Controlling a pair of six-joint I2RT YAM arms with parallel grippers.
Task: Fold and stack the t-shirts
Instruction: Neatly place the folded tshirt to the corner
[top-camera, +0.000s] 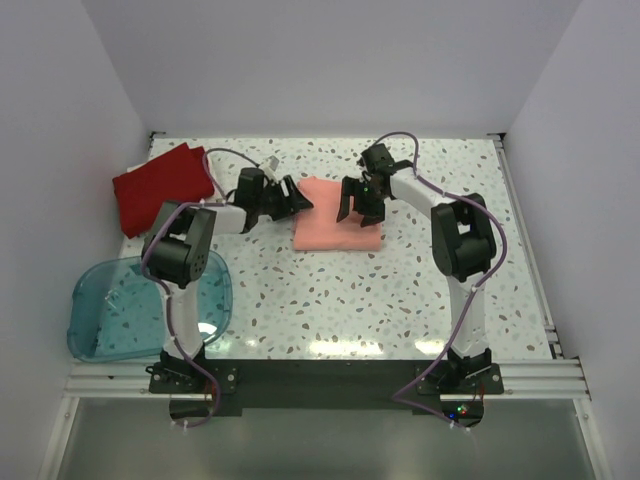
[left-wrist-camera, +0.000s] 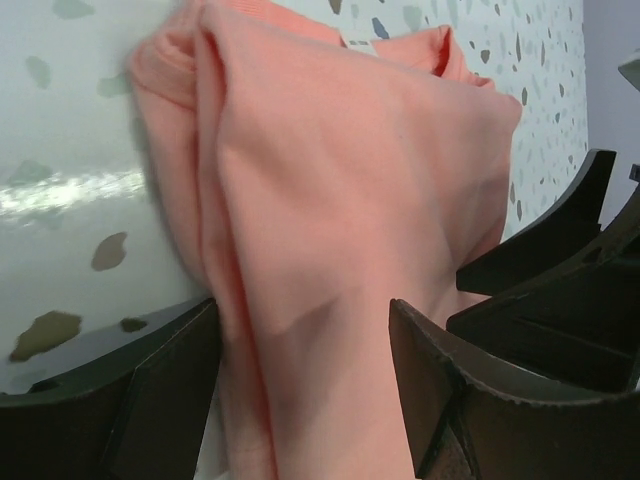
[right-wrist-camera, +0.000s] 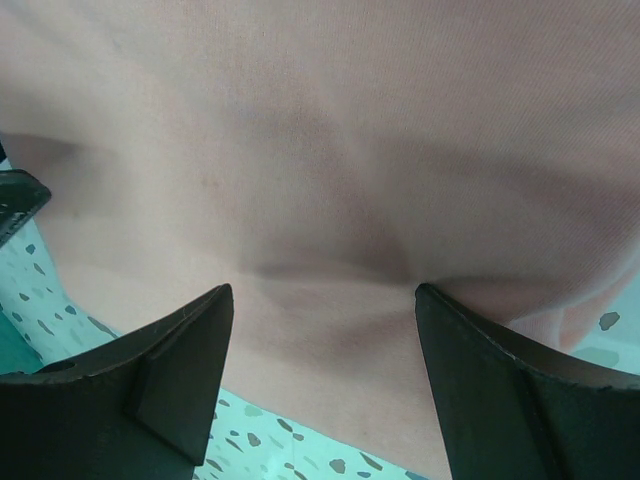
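Salmon-pink t-shirt (top-camera: 337, 218) is lying folded into a neat rectangle on the speckled desk (top-camera: 400, 290), toward the far side and roughly midway between the two arms. The left pincer (top-camera: 297, 203) is reaching in at the shirt's left edge with its jaws standing wide. Seen from the left wrist, its dark fingers (left-wrist-camera: 150, 400) are sitting on either side of a thick fold of pink cloth; the cloth is running between them and is not being squeezed. The right pincer (top-camera: 360, 205) is hanging over the right half of the same shirt, its jaws also spread wide and pointing down. Its fingers (right-wrist-camera: 510, 380) are framing smooth pink fabric with a shallow crease across it, and I cannot tell whether the tips are touching the cloth. A deep red t-shirt (top-camera: 165, 188) is resting folded near the far left corner of the desk, well apart from the pink one. A translucent blue tub (top-camera: 150, 305) is sitting at the near left, just beside the left arm's base.
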